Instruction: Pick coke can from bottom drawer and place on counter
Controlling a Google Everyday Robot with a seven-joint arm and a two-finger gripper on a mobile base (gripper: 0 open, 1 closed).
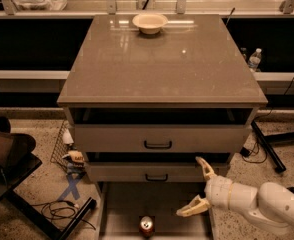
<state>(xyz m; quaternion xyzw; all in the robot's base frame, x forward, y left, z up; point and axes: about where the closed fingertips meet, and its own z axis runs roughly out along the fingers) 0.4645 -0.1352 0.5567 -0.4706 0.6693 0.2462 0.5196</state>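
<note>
1. Coke can stands upright in the open bottom drawer, near its front middle.
2. Bowl sits on the counter, at its far edge.
3. Gripper hovers over the drawer's right side, apart from the can, jaws spread wide and holding nothing.
4. Water bottle stands behind the cabinet, far right.

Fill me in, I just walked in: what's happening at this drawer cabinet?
A robot arm is after the coke can, which stands upright in the pulled-out bottom drawer. Its pincer hovers open at the drawer's right side, right of the can and not touching it. The counter holds a bowl at its far edge; no can there yet.
</note>
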